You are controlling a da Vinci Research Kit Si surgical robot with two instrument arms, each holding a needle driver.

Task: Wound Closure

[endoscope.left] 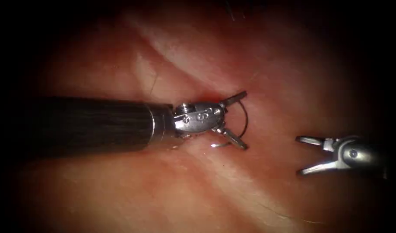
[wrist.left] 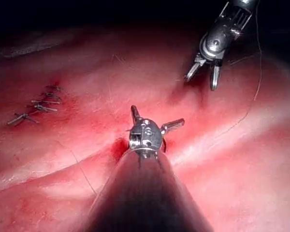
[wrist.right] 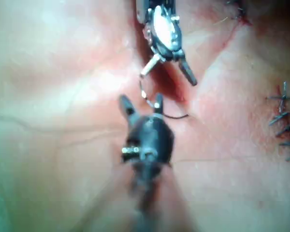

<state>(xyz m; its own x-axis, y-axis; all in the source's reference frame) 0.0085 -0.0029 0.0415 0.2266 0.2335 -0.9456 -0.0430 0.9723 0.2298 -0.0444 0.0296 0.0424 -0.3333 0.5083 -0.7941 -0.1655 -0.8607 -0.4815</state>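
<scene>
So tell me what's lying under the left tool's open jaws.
Under the left tool, jaws open and empty, the curved needle arcs between them over the cut in the tissue. Whether its tip is buried can't be seen. The right tool is open, empty.

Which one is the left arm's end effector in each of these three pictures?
Endoscope view: left end effector, centre, open over the cut.
Left wrist view: left end effector at its own shaft's tip.
Right wrist view: left end effector beyond the right end effector.
Shared landmark: the open right end effector.

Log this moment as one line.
left tool: open, holds nothing | right tool: open, holds nothing | needle: curve between left tool's jaws, at cut | thread: on tissue
</scene>
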